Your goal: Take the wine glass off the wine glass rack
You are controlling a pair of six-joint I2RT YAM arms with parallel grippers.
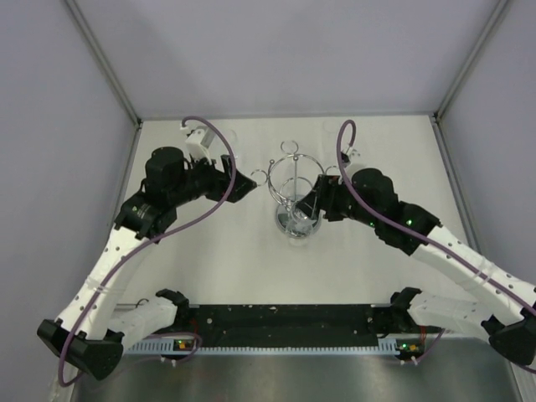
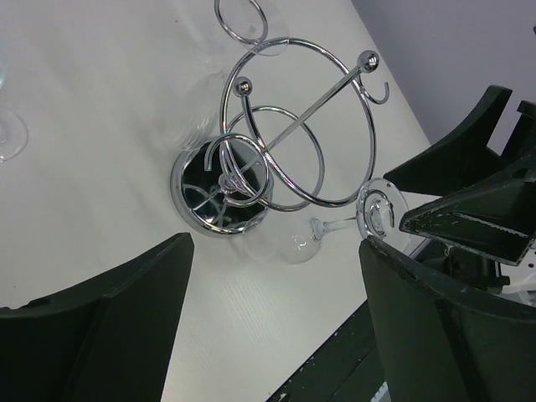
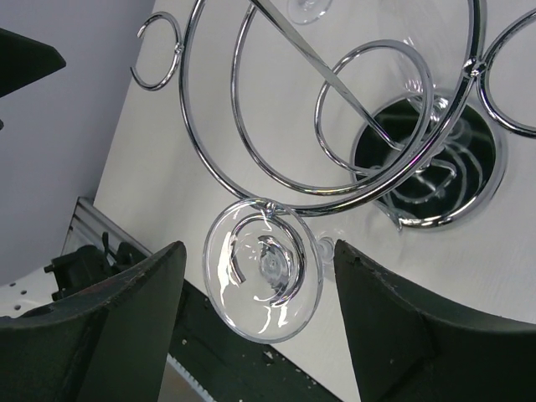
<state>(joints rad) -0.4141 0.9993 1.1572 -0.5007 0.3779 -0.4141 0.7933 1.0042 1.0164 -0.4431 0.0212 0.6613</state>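
Observation:
The chrome wine glass rack point(image 1: 295, 177) stands mid-table, with its round mirrored base point(image 2: 182, 194), large hoop point(image 3: 194, 142) and small rings. A clear wine glass point(image 3: 264, 280) hangs upside down by its foot from a small ring on the rack's near side. In the left wrist view its stem point(image 2: 335, 226) and bowl point down beside the base. My right gripper point(image 3: 260, 251) is open, with one finger on each side of the glass foot and neither touching it. My left gripper point(image 1: 248, 184) is open and empty, left of the rack.
Another clear glass foot point(image 2: 8, 134) stands on the table left of the rack, and another glass point(image 3: 306, 8) shows beyond the hoop. Grey enclosure walls surround the white table. A black rail point(image 1: 276, 322) runs along the near edge.

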